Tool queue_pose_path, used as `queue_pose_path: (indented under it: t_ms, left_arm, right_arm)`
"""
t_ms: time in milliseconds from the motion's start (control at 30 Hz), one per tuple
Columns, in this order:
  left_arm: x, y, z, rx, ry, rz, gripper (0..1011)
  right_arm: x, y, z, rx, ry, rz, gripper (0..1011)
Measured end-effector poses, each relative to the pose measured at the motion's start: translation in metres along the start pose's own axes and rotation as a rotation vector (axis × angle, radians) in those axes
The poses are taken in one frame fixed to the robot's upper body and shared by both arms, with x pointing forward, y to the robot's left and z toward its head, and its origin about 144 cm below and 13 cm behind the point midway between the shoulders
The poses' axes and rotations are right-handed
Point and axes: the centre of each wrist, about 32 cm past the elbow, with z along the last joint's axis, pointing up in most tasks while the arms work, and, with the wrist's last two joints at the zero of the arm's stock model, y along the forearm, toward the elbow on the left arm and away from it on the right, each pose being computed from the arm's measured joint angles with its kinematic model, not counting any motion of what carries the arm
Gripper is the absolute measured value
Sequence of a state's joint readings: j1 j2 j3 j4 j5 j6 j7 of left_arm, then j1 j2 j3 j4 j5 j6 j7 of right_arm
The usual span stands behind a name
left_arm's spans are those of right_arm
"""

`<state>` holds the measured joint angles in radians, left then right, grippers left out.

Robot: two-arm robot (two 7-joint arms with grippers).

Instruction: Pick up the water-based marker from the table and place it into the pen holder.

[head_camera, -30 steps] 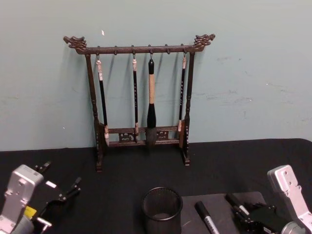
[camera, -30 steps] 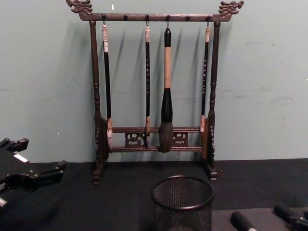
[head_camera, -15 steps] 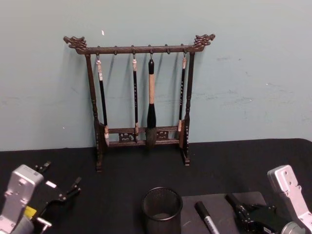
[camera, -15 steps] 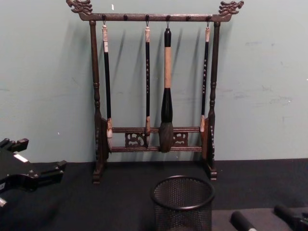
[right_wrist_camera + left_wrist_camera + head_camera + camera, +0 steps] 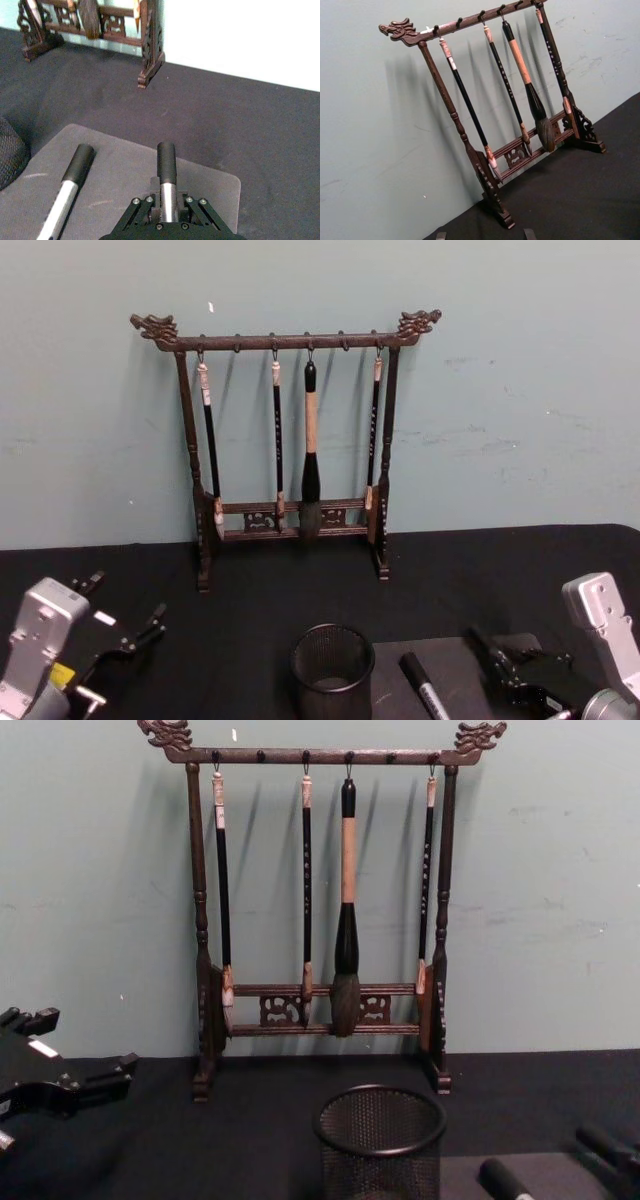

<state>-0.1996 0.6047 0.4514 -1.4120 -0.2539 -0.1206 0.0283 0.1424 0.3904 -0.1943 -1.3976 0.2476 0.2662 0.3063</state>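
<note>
Grey mat (image 5: 455,680) bears loose marker (image 5: 423,686) (tail cropped); right claw (image 5: 168,200) clamps second marker (image 5: 166,160), left claw (image 5: 125,598) gapes.

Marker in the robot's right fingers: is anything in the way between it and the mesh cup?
Only a second marker, lying flat on the grey mat between the held marker and the pen holder. Lifted, the right gripper should pass over it.

The light is soft and even. The tall dark wooden brush rack (image 5: 265,989) throws pale grey shadows on the pale green wall (image 5: 100,870) behind it. The desk with its matte black cloth (image 5: 250,610) is very dark. In the right wrist view the wall glares white, and the silver-barrelled marker (image 5: 167,170) in the right claw (image 5: 169,202) shines.
</note>
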Motion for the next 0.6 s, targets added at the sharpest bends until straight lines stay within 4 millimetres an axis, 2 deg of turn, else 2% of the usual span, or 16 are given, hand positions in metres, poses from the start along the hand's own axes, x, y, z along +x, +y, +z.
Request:
queue_pose_path:
  t_ms: [200,600]
  left_arm:
    - [0.000,0.000,0.000,0.000,0.000,0.000,1001]
    - [0.000,0.000,0.000,0.000,0.000,0.000,1001]
  right_arm:
    - [0.002,-0.001,0.004,0.041,0.017,-0.001,194]
    - [0.004,0.005,0.030,0.185,0.010,0.046,194]
